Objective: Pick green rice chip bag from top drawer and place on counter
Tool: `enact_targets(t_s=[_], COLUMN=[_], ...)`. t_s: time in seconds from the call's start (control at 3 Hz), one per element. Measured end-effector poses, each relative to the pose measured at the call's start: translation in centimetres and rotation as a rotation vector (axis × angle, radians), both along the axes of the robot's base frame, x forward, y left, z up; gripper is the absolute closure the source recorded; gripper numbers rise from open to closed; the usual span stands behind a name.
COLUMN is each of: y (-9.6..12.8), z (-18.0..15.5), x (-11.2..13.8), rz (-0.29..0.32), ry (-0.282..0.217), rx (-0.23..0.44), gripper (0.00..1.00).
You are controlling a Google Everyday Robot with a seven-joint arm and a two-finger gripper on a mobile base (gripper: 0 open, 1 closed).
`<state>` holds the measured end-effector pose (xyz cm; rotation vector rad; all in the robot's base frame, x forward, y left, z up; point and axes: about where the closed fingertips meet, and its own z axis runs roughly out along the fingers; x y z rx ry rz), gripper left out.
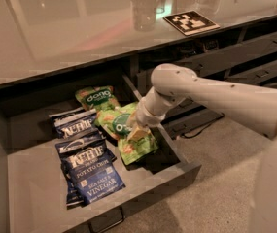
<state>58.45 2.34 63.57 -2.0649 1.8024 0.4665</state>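
Pickup step: my hand (135, 130) rests on the light green crinkly rice chip pouch (116, 123) in the dark grey top drawer (143, 188); whether it grips, I cannot tell. Next should be a lift onto the glossy grey-brown bench (55, 38).

Top drawer (26, 178): Kettle bags (92, 171) left of the green rice chip bag (113, 121) under my gripper (135, 132), dang bag (96, 97) behind

I see my white arm's gripper (136, 131) down in the dark grey drawer (31, 193), at the light green bag (140, 150) with its dark green circle. Behind lies a green bag (97, 97) with white lettering. The Kettle bags (93, 171) are dark blue. The counter (55, 28) is glossy grey-brown, its tag (190, 22) black-and-white squares.
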Motion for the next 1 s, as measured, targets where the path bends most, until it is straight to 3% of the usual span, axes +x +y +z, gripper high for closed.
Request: enact_targets(t_s=[0.33, 1.0], y=[-3.5, -6.0], z=[5.2, 11.4], x=[-1.3, -2.3], rz=[-0.043, -0.047], ry=[-0.072, -0.176], rx=[0.025, 0.052], gripper=[1.00, 1.00])
